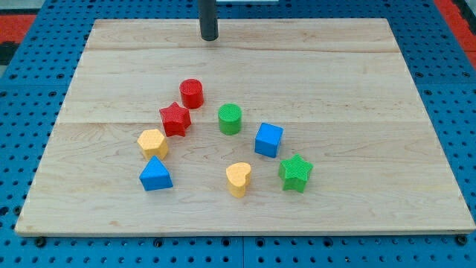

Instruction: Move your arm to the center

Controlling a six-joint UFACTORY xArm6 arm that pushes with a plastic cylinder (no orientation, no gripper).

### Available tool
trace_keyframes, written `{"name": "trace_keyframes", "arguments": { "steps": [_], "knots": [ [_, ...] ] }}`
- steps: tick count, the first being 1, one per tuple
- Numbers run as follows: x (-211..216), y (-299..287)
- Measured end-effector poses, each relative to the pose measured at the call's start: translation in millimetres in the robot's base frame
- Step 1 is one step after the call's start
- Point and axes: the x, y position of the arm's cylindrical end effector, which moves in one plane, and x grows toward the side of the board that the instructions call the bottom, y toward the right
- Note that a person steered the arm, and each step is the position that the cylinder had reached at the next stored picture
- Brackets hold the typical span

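My tip (210, 37) rests on the wooden board (357, 82) near its top edge, a little left of the middle. It is well above all the blocks in the view and touches none. Below it lie a red cylinder (192, 93), a red star (175, 119), a green cylinder (230, 118), a blue cube (268, 139), a yellow hexagon (152, 143), a blue triangle (155, 174), a yellow heart (239, 178) and a green star (295, 173). The red cylinder is the block nearest the tip.
The board lies on a blue pegboard surface (446, 89) that shows on all sides. A red area (15, 18) shows at the view's top corners.
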Motion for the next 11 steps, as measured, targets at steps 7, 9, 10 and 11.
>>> {"name": "trace_keyframes", "arguments": {
  "steps": [7, 9, 10, 11],
  "knots": [
    [0.3, 27.7],
    [85.7, 86.7],
    [90.5, 87.9],
    [97.1, 87.9]
  ]
}}
